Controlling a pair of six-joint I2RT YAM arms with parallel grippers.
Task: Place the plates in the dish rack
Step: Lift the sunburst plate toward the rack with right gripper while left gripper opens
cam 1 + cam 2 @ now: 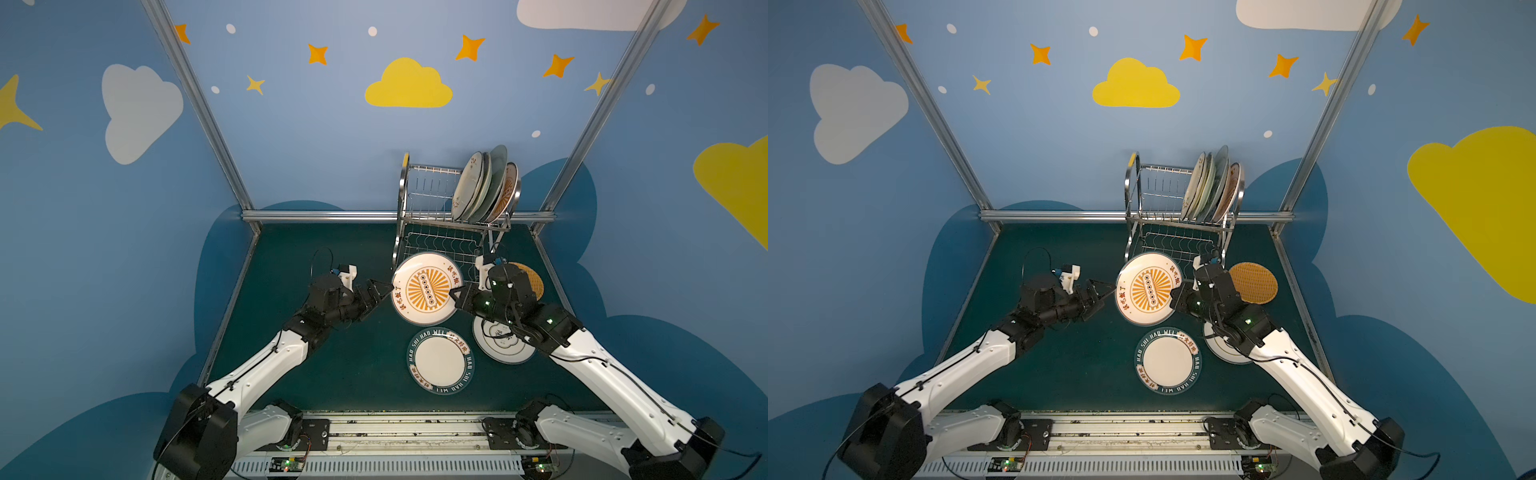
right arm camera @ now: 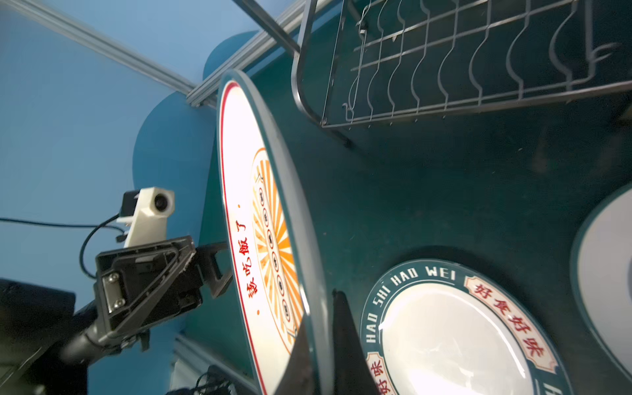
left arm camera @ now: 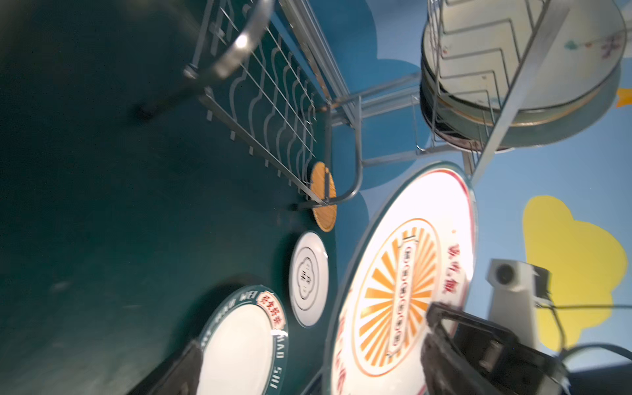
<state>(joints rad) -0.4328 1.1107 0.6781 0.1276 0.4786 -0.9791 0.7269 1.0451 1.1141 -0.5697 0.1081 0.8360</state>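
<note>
An orange sunburst plate (image 1: 428,289) (image 1: 1148,289) hangs tilted above the table, in front of the dish rack (image 1: 440,208) (image 1: 1163,199). My right gripper (image 1: 455,296) (image 2: 321,349) is shut on its right rim. My left gripper (image 1: 384,289) (image 3: 307,376) stands open at the plate's left rim, its jaws apart on either side of the edge. Several plates (image 1: 486,187) (image 3: 513,68) stand on edge at the right end of the rack's upper tier. The lower shelf (image 2: 444,68) holds nothing.
On the green table lie a teal lettered plate (image 1: 440,360) (image 2: 451,335), a white emblem plate (image 1: 503,345) partly under the right arm, and an orange woven plate (image 1: 1254,282) beside the rack. The left part of the upper tier has bare slots.
</note>
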